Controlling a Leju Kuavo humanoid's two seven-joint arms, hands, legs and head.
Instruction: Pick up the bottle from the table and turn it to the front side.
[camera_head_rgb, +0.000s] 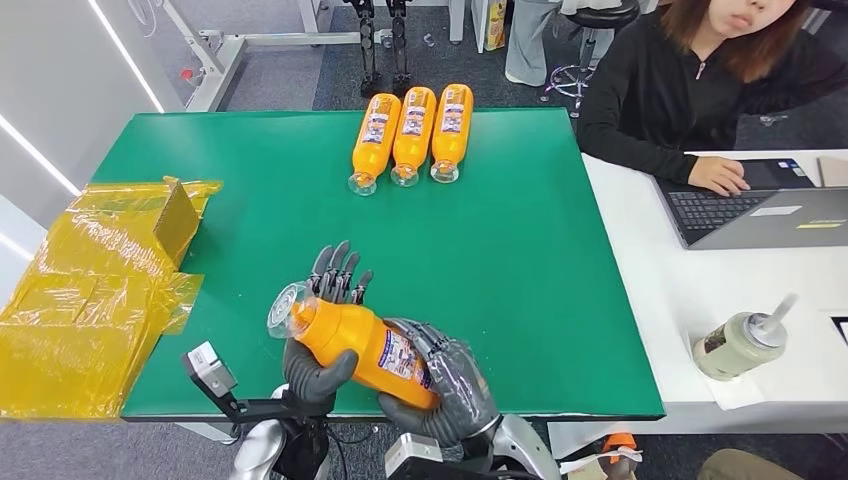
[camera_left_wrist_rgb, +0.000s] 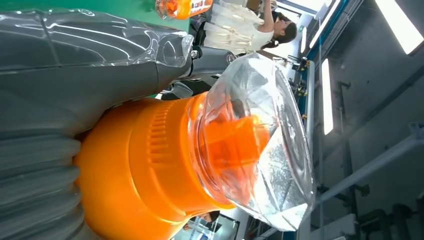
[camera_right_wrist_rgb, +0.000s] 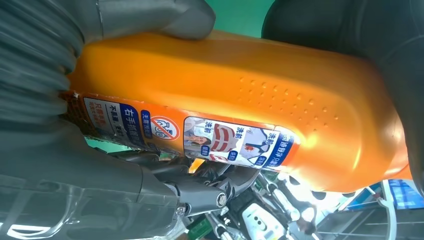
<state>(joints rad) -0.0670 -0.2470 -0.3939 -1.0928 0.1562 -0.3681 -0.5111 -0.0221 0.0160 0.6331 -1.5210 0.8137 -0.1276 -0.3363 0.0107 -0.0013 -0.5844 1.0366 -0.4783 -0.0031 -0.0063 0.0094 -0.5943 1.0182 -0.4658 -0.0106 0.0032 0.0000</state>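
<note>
An orange bottle (camera_head_rgb: 358, 345) with a clear cap (camera_head_rgb: 284, 308) lies tilted above the near edge of the green table (camera_head_rgb: 520, 260). My left hand (camera_head_rgb: 325, 330) is open near the neck, thumb on the near side and fingers behind. My right hand (camera_head_rgb: 450, 385) wraps the base end. The label (camera_head_rgb: 405, 357) faces up and right. Close up in the left wrist view, the clear cap (camera_left_wrist_rgb: 255, 145) covers an orange inner cap. In the right wrist view the bottle's body (camera_right_wrist_rgb: 240, 95) shows its printed label (camera_right_wrist_rgb: 200, 135).
Three more orange bottles (camera_head_rgb: 411, 135) lie side by side at the table's far edge. Crumpled yellow packaging (camera_head_rgb: 95, 290) sits on the left. A person works at a laptop (camera_head_rgb: 760, 205) on the white desk to the right, where a capped jar (camera_head_rgb: 740, 343) stands.
</note>
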